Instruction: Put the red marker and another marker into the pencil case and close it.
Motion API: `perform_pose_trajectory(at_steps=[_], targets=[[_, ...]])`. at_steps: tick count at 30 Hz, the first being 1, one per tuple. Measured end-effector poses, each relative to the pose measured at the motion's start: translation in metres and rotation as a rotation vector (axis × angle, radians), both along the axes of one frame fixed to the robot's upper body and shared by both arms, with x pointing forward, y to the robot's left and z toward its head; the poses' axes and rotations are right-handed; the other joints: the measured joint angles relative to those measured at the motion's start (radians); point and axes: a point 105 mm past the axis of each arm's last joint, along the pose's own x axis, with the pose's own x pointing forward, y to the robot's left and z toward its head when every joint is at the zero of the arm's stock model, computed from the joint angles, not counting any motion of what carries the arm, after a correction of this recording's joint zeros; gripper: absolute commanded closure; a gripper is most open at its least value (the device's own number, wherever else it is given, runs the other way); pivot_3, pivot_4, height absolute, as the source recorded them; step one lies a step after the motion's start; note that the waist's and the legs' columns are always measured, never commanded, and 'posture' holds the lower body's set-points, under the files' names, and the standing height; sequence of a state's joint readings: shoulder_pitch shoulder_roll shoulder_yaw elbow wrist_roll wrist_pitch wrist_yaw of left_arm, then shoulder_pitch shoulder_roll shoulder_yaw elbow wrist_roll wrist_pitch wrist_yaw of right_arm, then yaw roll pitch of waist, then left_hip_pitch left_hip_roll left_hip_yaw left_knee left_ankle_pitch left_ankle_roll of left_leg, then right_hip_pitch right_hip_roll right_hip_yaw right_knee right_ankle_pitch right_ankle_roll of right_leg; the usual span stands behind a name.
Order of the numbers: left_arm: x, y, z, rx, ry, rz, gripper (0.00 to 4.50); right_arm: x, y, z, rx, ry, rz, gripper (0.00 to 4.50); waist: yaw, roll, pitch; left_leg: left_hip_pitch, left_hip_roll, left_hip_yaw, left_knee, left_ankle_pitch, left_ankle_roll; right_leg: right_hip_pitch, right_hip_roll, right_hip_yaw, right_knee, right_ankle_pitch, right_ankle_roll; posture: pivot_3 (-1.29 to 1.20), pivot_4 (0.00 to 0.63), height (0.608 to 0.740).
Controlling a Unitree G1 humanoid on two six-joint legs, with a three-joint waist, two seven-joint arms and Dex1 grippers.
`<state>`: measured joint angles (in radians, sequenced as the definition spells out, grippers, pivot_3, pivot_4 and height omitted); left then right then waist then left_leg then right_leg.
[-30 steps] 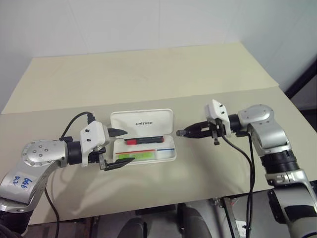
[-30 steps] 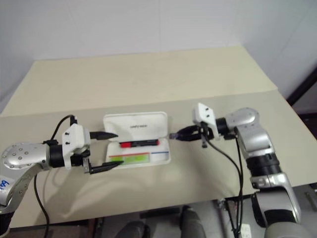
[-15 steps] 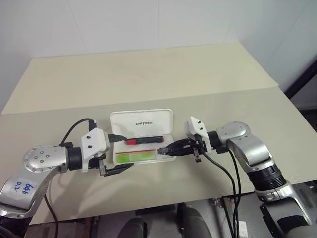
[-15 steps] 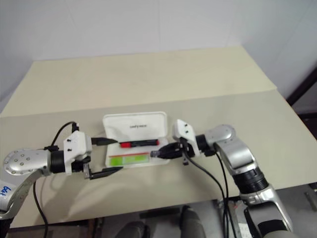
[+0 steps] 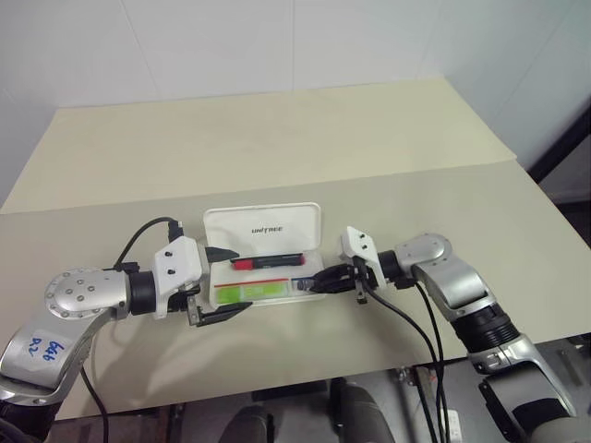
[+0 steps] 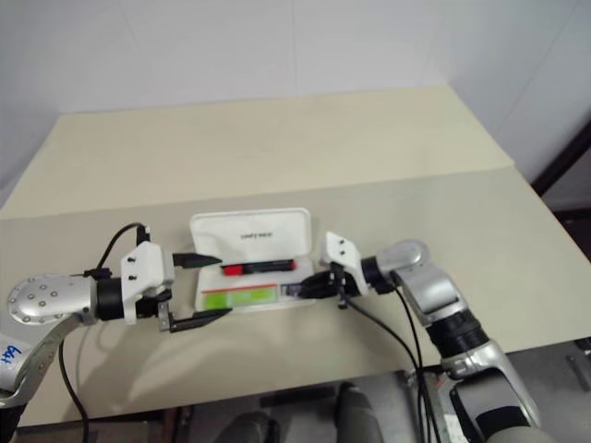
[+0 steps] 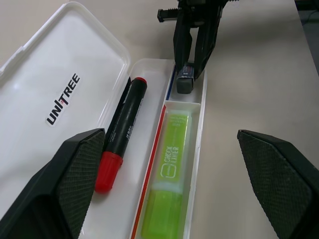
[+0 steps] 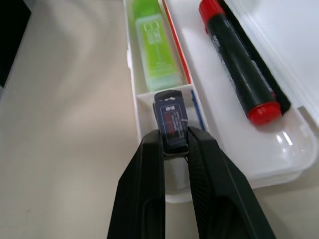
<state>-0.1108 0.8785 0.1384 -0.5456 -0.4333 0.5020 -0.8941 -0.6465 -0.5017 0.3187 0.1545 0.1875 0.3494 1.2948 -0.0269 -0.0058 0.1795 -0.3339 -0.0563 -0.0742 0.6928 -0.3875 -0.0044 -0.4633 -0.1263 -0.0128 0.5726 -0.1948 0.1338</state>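
My right hand (image 8: 174,144) gripped a small dark block (image 8: 171,121) over the right end compartment of the pencil case (image 5: 263,224); my left hand (image 5: 220,281) hung released. The red marker (image 7: 119,135) and lime-green marker (image 7: 168,179) already lay inside the case mid-counter. I judged only setting down the block and closing remained.

A bare test room or lab: plain beige table (image 5: 277,138) against blank white walls (image 5: 231,41).

Even, soft overhead light, faint shadows on the table (image 5: 277,148), a small glare spot inside the pencil case (image 8: 286,139).
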Motion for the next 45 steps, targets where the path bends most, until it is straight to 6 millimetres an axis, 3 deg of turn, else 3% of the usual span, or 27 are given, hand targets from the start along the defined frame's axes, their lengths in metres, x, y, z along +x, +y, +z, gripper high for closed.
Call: perform_pose_trajectory(at_steps=[12, 20, 33, 39, 45], targets=[[0.0, 0.0, 0.001, 0.001, -0.004, 0.004, 0.0, 0.004, 0.001, 0.002, 0.0, -0.032, 0.049, 0.02, 0.0, -0.001, -0.001, 0.001, 0.0, 0.0, 0.002, 0.0, 0.0, 0.001, 0.0, 0.0, 0.0, 0.001, -0.001, 0.0, 0.15, 0.74], [0.0, 0.001, 0.002, 0.002, -0.008, 0.009, 0.0, -0.002, -0.001, 0.01, 0.013, -0.011, 0.092, 0.02, 0.001, -0.001, -0.001, -0.001, 0.001, 0.0, 0.001, 0.0, 0.0, 0.001, 0.001, 0.0, -0.001, 0.001, -0.001, 0.0, 0.15, 0.74], [0.003, 0.039, 0.022, 0.01, -0.08, 0.105, 0.0, 0.006, -0.039, 0.075, 0.058, -0.103, 0.016, 0.02, 0.002, -0.001, -0.001, -0.001, 0.001, 0.0, -0.001, 0.0, 0.0, 0.001, 0.001, -0.001, -0.005, 0.002, 0.0, 0.0, 0.15, 0.74], [0.01, 0.065, 0.03, -0.012, -0.102, 0.179, 0.0, 0.008, -0.037, 0.081, 0.094, -0.106, -0.012, 0.02, 0.001, -0.001, 0.0, -0.001, 0.001, 0.0, -0.001, 0.0, 0.001, 0.001, 0.001, -0.001, -0.005, 0.002, 0.0, 0.0, 0.15, 0.74], [0.019, 0.081, 0.043, -0.043, -0.147, 0.244, 0.0, 0.002, -0.028, 0.104, 0.237, -0.126, 0.0, 0.02, 0.002, -0.001, 0.0, -0.002, 0.001, 0.0, -0.002, -0.001, 0.001, 0.0, 0.0, -0.002, -0.005, 0.002, 0.0, 0.0, 0.15, 0.74]])
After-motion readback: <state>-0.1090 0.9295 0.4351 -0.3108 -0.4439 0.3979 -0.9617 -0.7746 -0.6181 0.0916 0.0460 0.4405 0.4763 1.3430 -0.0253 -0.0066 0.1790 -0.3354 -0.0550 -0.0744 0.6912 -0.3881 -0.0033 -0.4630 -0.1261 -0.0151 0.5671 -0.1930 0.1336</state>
